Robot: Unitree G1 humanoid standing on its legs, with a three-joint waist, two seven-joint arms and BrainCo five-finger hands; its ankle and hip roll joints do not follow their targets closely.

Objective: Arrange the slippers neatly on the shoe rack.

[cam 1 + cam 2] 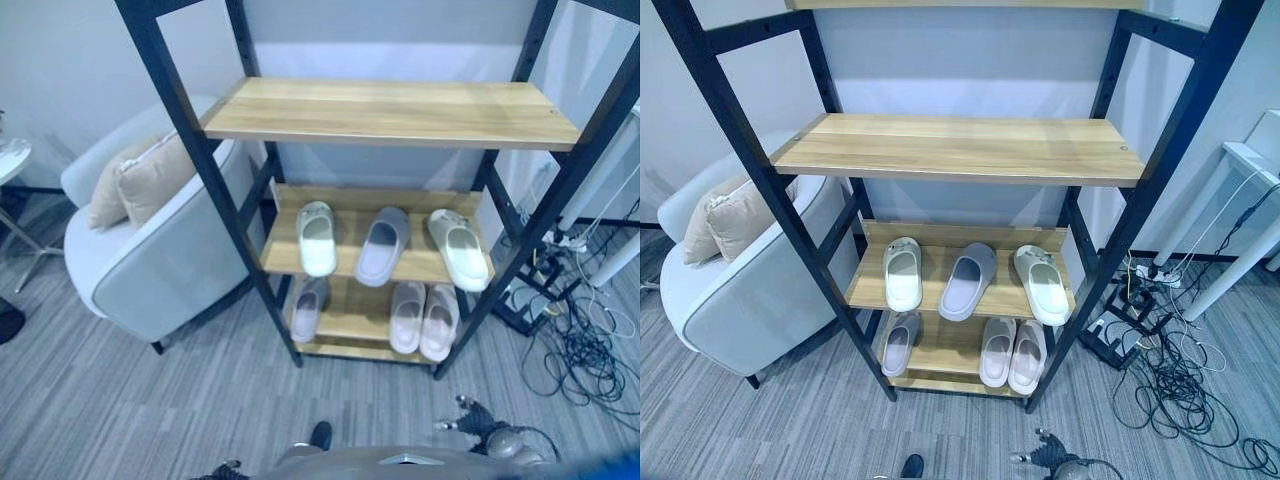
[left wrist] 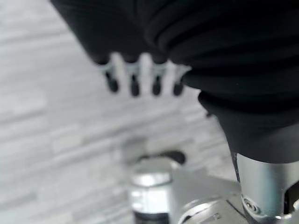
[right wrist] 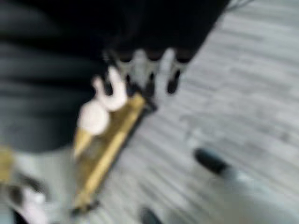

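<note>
The left robot hand (image 2: pixel 140 77) is hanging over grey floor (image 2: pixel 46 140) in its own wrist view, fingers (image 2: pixel 134 85) running straight and relaxed in a row, holding nothing. The right robot hand (image 3: pixel 145 70) is showing likewise in its wrist view, fingers loosely extended and empty, with a yellow edge of the shoe rack (image 3: pixel 112 140) and a pale blurred shape lying past them; what that shape is cannot be told.

Outward, the shoe rack (image 1: pixel 960 148) is standing well ahead. On its middle shelf a white slipper (image 1: pixel 903 274), a grey slipper (image 1: pixel 968 280) and a second white slipper (image 1: pixel 1043 284) are lying, the grey one angled and the right one splayed outward. Below, a single grey slipper (image 1: pixel 900 344) is sitting apart from a beige pair (image 1: pixel 1013 354) lying side by side.

The risk, as I judge it, is reaching into low shelves between dark uprights: a forearm could be knocking a post or sweeping a neighbouring slipper off the front edge.

The eye views are giving the whole layout, plus an armchair (image 1: pixel 160 250) and floor cables (image 1: pixel 1180 390); the wrist views are giving the hands' posture.
</note>
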